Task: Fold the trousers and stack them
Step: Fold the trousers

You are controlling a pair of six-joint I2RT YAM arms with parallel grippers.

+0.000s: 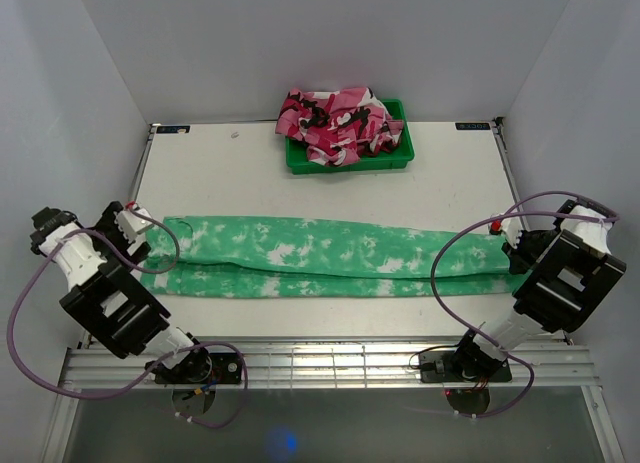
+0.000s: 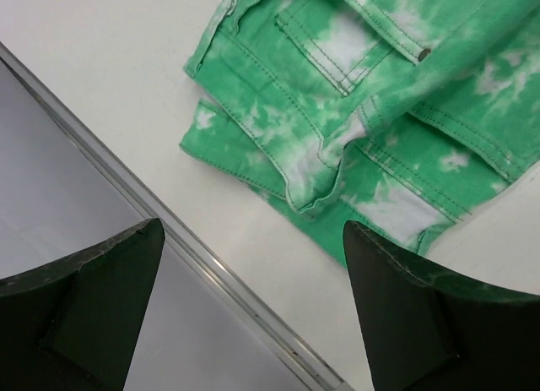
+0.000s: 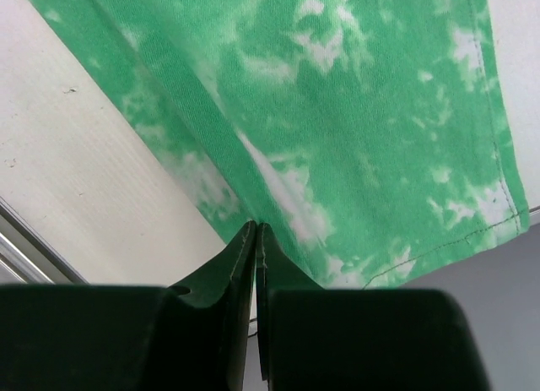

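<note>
The trousers (image 1: 320,255) are laid lengthwise across the near half of the table (image 1: 230,173), doubled so that 1 leg is stacked on the other; the waist is set at the left end and the hems at the right, so that each end lies within reach of 1 arm. The left claw (image 2: 251,229) is held released above the waist corner, its 2 fingers spread wide with the pocket seams seen beyond them; nothing is gripped by it, and the spread seems chosen so that the thick waistband can be taken in. The right claw (image 3: 255,226) is clenched, its tips brought together at the near edge of the leg cloth close to the hem; whether a fold of cloth is nipped between them cannot be told. At the far side of the table a green bin (image 1: 400,161) filled with pink patterned cloth (image 1: 340,123) is stood, well apart from the trousers. The lengthwise fold is judged not yet even, as a strip of the lower leg is left showing along the near side; the lining up of the legs, with 1 claw at each end, is judged the step in hand.
</note>
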